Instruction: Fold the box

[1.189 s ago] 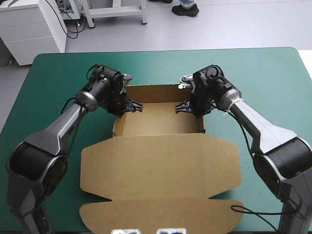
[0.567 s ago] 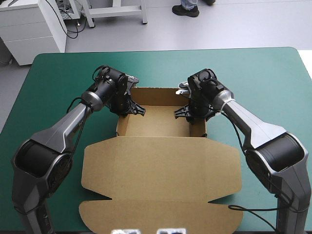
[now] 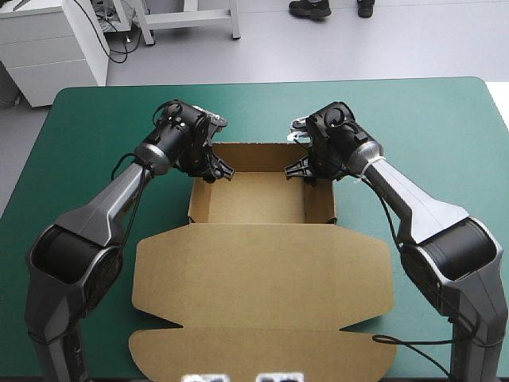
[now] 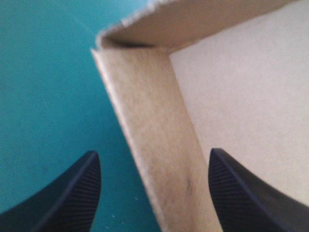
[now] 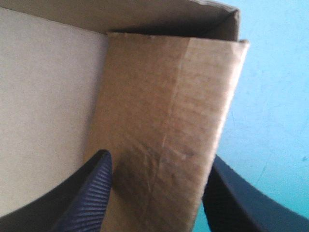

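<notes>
Brown cut-board box [image 3: 262,270]: I judge it light, stiff, crease-prone. Left gripper [image 4: 153,153] at 11 o'clock, right gripper [image 5: 159,157] at 1, both spread astride side walls [image 4: 145,111]; pinch there.

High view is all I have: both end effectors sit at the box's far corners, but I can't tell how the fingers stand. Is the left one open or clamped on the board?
Observer: Open. The left end effector has its fingers apart, straddling the left wall of the box.
Operator: Which side is each finger on?
Observer: One is over the teal-green cover outside, the other over the floor inside.
Operator: And the right?
Observer: The right end effector is open too, straddling the right wall, which fills nearly all the gap between its fingers.
</notes>
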